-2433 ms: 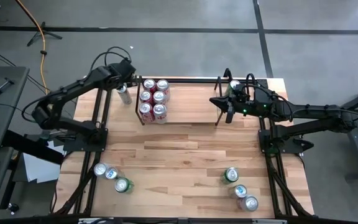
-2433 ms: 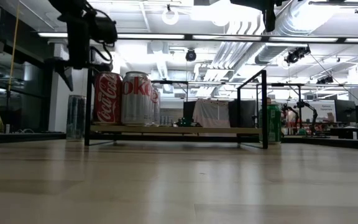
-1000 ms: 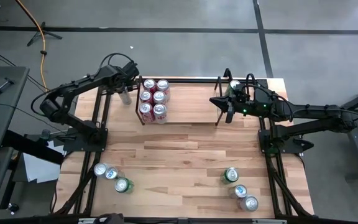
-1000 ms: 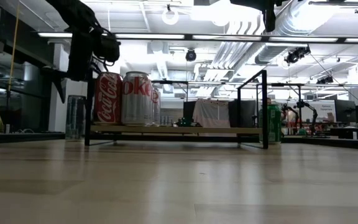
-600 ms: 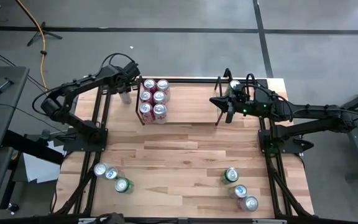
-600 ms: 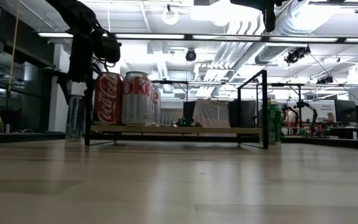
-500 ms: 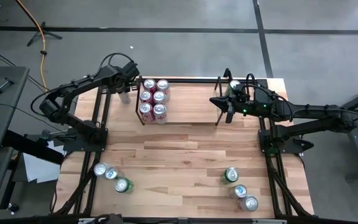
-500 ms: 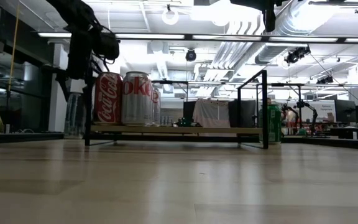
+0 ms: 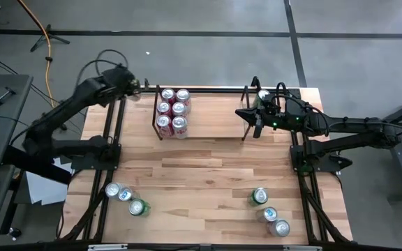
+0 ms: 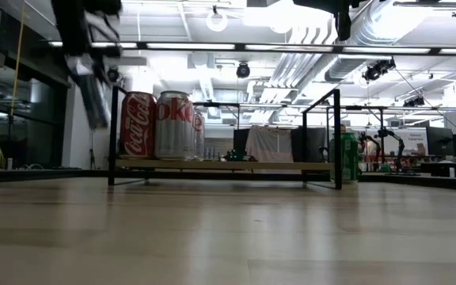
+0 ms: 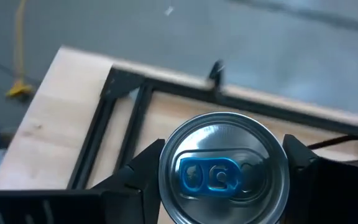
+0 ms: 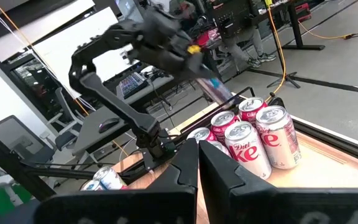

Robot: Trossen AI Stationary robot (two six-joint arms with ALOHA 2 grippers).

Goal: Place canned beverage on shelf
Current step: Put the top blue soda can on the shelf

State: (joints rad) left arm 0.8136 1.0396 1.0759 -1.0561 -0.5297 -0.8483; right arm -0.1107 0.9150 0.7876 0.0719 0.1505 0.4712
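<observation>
Can [image 11: 224,167] clamped by left gripper [image 11: 219,171], airborne, tilted, beside shelf [image 9: 202,134].

1. Left gripper [image 9: 132,86] sits at the table's [image 9: 208,174] far left corner, clamped on a slim can [image 9: 137,86], just beside the shelf [image 9: 201,132].
2. Six red-and-silver cans [image 9: 172,110] stand packed in the shelf end nearest those fingers.
3. Right gripper [image 9: 245,113] rests at the shelf's other end, its fingers pressed together, a green can [image 9: 263,95] just behind.
4. Well away from either gripper: three cans [image 9: 125,197] at the near left, three more [image 9: 269,213] at the near right.
</observation>
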